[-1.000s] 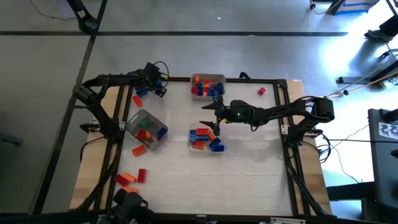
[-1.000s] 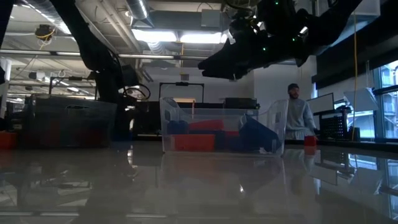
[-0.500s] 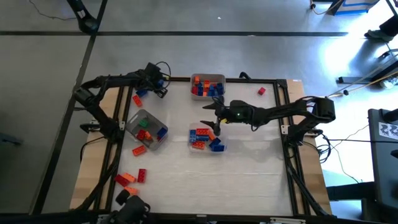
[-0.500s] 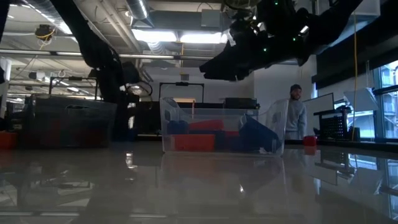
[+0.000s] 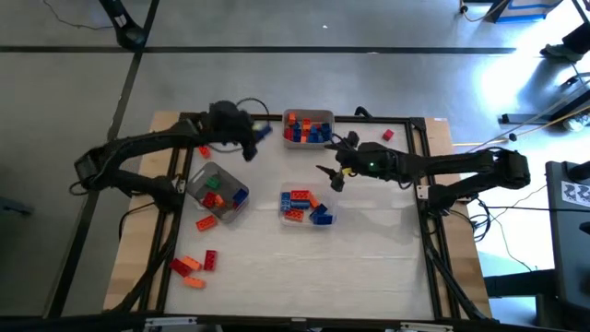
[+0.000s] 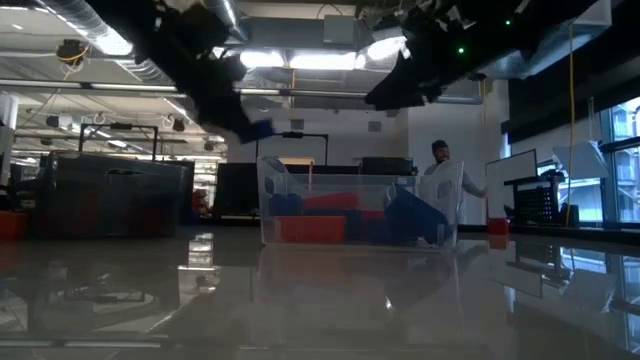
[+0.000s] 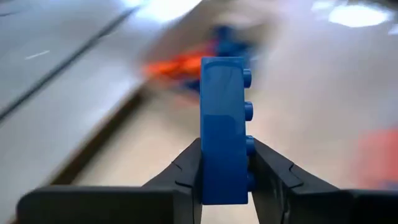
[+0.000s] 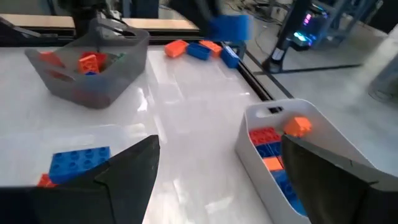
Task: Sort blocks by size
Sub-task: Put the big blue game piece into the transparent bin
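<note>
A blue block (image 7: 224, 130) stands on edge in my left gripper (image 5: 255, 138), which is shut on it above the table, between the grey tray (image 5: 218, 190) and the far clear tray (image 5: 307, 128). In the low view the block (image 6: 258, 130) hangs well above the table. My right gripper (image 5: 330, 161) hovers open and empty between the far tray and the middle clear tray (image 5: 306, 205). All three trays hold red, orange and blue blocks. Loose blocks (image 5: 205, 148) lie at the far left. My left gripper pinches the blue block between its two fingers (image 7: 186, 171), one on its smooth underside and one on its studded face (image 7: 247, 155). The hold is at one end, and the rest of the block sticks out past the fingertips. The block is lifted clear of the table.
More loose blocks lie by the grey tray (image 5: 205, 222) and near the front left corner (image 5: 194, 264). A single red block (image 5: 387, 136) sits at the far right. A person (image 6: 440, 165) stands in the room behind the table. Bare tabletop spreads across the near right.
My left gripper has risen from the loose blocks at the far left and swung toward the table's right, bringing the blue block with it. My right gripper has lifted and drawn back from above the middle tray toward the right edge, still open.
</note>
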You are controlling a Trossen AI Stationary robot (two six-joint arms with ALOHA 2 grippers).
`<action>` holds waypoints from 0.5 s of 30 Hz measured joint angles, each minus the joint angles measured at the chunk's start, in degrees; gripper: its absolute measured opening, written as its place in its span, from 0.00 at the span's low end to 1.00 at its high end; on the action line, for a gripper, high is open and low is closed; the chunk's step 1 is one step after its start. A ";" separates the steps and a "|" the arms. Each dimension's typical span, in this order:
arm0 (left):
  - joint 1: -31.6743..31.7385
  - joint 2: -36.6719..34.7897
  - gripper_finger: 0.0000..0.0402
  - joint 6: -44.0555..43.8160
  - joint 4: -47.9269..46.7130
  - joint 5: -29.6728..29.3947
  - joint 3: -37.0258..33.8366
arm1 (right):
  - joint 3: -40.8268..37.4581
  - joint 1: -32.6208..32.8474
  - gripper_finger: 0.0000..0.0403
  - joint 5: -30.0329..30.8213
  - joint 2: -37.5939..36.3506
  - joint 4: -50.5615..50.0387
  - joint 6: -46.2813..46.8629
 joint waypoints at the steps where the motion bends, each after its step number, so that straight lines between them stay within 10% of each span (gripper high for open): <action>1: -1.79 -0.47 0.20 -0.25 0.46 2.70 0.00 | 0.00 0.00 0.82 0.42 -0.44 -0.92 0.48; 15: -25.73 5.43 0.21 -4.03 13.45 10.63 -0.20 | -0.02 0.00 0.82 0.54 -0.56 -6.01 4.58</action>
